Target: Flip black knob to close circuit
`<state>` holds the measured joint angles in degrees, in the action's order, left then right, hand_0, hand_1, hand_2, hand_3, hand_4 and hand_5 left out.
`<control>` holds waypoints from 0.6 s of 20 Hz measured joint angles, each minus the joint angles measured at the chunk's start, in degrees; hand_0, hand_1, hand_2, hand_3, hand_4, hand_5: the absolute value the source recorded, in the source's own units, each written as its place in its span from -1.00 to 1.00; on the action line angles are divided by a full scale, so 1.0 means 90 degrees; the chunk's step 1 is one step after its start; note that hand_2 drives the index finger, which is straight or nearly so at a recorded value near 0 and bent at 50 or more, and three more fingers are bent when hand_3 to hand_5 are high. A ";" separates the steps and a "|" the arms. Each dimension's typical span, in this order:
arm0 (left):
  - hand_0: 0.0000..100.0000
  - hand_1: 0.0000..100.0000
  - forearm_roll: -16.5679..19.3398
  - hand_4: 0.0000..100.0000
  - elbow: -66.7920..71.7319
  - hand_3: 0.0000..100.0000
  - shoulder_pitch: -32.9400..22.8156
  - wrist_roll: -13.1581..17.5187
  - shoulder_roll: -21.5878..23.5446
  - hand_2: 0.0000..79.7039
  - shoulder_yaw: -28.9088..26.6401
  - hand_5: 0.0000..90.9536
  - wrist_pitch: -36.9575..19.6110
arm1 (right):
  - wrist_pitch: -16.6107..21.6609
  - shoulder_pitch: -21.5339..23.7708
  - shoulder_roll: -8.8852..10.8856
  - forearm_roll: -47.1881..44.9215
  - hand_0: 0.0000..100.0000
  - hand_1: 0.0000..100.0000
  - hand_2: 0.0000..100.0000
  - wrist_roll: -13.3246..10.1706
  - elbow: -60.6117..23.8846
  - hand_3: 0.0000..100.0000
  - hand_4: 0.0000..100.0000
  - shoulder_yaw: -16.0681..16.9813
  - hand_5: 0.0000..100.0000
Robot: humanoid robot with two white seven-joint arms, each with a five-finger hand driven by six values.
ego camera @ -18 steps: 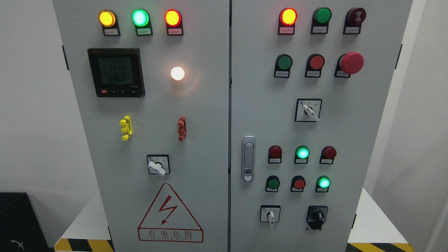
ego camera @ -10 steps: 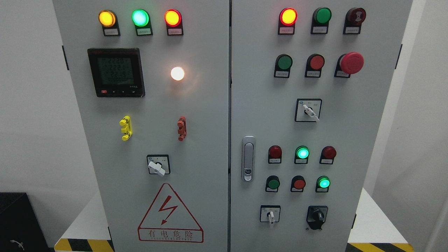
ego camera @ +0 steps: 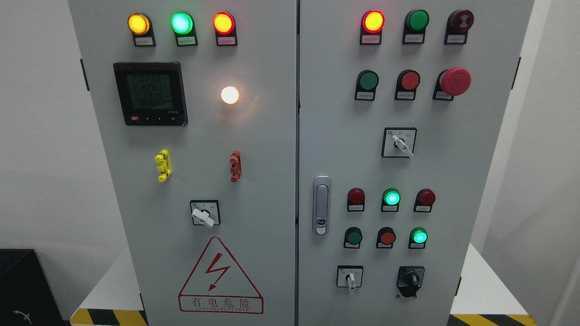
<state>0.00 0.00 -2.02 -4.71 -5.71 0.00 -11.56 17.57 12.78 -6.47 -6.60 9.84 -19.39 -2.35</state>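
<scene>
Grey sheet-metal control cabinet with two doors (ego camera: pixel 272 181) fills the head view, doors shut, seam running 12 to 6 down the middle. Black rotary knob on a black square plate (ego camera: pixel 411 278) sits at about 5 o'clock on the right door, lowest row, handle pointing roughly to 11 o'clock, untouched. Just beside it at its 9 o'clock: small white-handled selector switch (ego camera: pixel 350 277), handle pointing to 6. Above the knob, two rows of three round lamps and buttons; lit green lamp (ego camera: pixel 391 198) in the upper row middle, second lit green lamp (ego camera: pixel 419 236) at 12 o'clock of the knob. Red mushroom emergency-stop button (ego camera: pixel 455 81) at 1 o'clock of the frame. Silver door latch handle (ego camera: pixel 321 204) near the seam, centre. Left door: black digital meter with greenish display (ego camera: pixel 150 93) at 10 o'clock, glowing white round lamp (ego camera: pixel 229 95) at its 3 o'clock, red-outlined triangular lightning warning sign (ego camera: pixel 220 276) at 6 o'clock. Neither robot hand is in view, so whether released, clenched or grasping cannot be told; nothing is holding the knob.
</scene>
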 measured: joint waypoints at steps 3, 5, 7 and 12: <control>-0.76 0.11 0.0000 -1.00 0.0000 -1.00 0.0000 0.0019 0.0000 -1.00 0.0000 -1.00 0.0000 | 0.0144 0.0058 0.0007 0.0493 -1.00 -0.79 -0.45 -0.0557 -0.0460 -0.01 -0.22 -0.0123 -0.53; -0.76 0.11 0.0000 -1.00 0.0000 -1.00 0.0000 0.0021 0.0000 -1.00 0.0000 -1.00 0.0000 | 0.0200 0.0085 0.0012 0.0866 -1.00 -0.81 -0.23 -0.0849 -0.0770 0.22 -0.09 -0.0186 -0.40; -0.76 0.11 0.0000 -1.00 -0.0005 -1.00 0.0039 0.0010 0.0000 -1.00 0.0000 -1.00 0.0000 | 0.0241 0.0104 0.0016 0.1288 -1.00 -0.82 -0.11 -0.1137 -0.1091 0.28 -0.02 -0.0239 -0.32; -0.76 0.11 0.0000 -1.00 0.0001 -1.00 0.0011 -0.0001 0.0000 -1.00 0.0000 -1.00 -0.0009 | 0.0290 0.0121 0.0024 0.2533 -1.00 -0.79 0.34 -0.1944 -0.1908 0.62 0.30 -0.0307 0.16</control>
<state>0.00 0.01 -1.92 -4.73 -5.71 0.00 -11.65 20.19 13.87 -6.25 16.19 -7.66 -36.56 -5.12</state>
